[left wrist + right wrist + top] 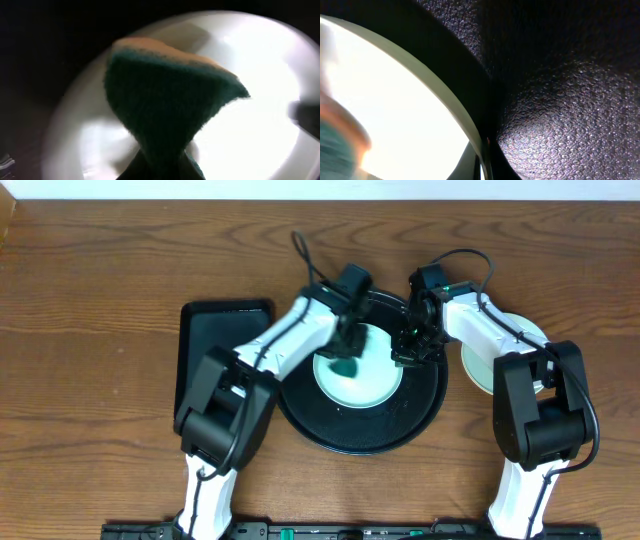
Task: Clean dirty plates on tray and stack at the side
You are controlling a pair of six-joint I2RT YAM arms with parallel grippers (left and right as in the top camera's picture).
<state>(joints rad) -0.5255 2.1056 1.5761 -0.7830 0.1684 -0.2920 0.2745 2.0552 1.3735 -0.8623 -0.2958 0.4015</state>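
we see the left gripper point(346, 355) pinched shut on a green sponge point(165, 105), which is held low over the pale plate point(378, 385) lying in the middle of the round tray point(425, 415). the right gripper point(410, 352) sits at that plate's right rim; it is shut. a second plate point(475, 368) lies on the table point(90, 300) just right of the tray, partly under the right arm.

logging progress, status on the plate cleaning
Left claw shut on sponge, on plate in tray. Right claw at plate rim, shut. Nothing in the way.
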